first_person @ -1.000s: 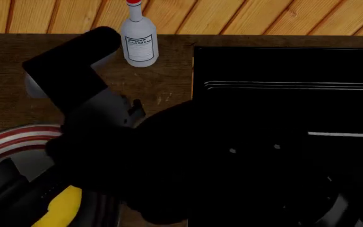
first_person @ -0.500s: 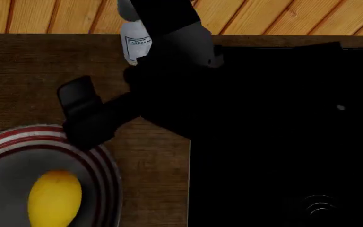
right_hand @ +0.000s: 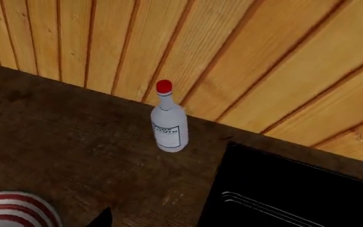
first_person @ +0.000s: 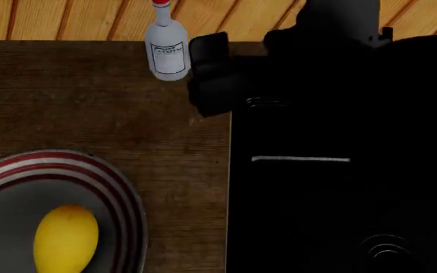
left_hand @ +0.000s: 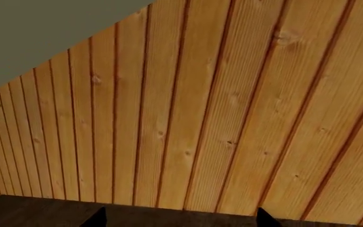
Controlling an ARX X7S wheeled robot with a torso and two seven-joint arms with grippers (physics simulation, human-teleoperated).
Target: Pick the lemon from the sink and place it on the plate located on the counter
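Observation:
The yellow lemon (first_person: 66, 239) lies on the grey plate with red and white rim stripes (first_person: 29, 165), at the near left of the dark wood counter (first_person: 89, 108). The black sink (first_person: 340, 199) fills the right side. My right gripper (first_person: 205, 74) is empty and hangs high, beside the bottle and well clear of the plate. In the right wrist view one fingertip (right_hand: 101, 218) sits far out to the side, and the other is lost against the sink. My left gripper (left_hand: 180, 221) is open and empty, facing the slatted wall. It does not show in the head view.
A white bottle with a red cap (first_person: 167, 54) stands at the back of the counter against the orange slatted wall (first_person: 52, 17). It also shows in the right wrist view (right_hand: 168, 125), with the plate rim (right_hand: 11, 208) and the sink corner (right_hand: 282, 189).
My right gripper has let go of the lemon and pulled up and away from the plate, toward the back right. The lemon stays on the plate.

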